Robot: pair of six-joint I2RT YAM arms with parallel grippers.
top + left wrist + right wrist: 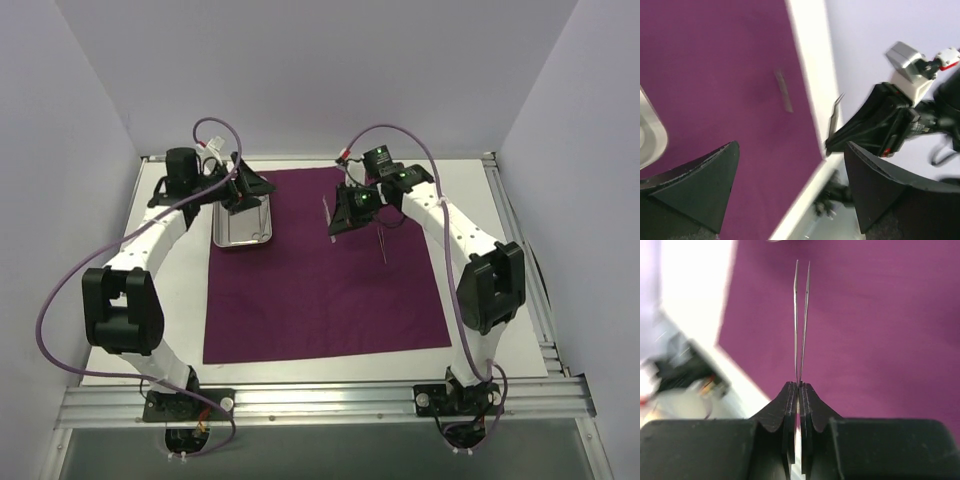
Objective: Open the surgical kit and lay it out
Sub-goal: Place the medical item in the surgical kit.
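The dark purple cloth (320,290) lies spread flat on the table. The steel tray (243,232) sits on its far left corner. My right gripper (347,213) is shut on slim silver tweezers (801,325), which point forward above the cloth; they also show in the top view (327,213). Another thin silver instrument (383,246) lies on the cloth just right of that gripper. My left gripper (245,192) is open and empty above the tray's far end. In its wrist view (790,165) the cloth (725,75) and the tray's corner (650,137) show. Scissors show in the tray.
The white table top (475,250) borders the cloth on all sides. Light purple walls close the back and sides. An aluminium rail (320,400) with both arm bases runs along the near edge. The right gripper (875,125) shows in the left wrist view.
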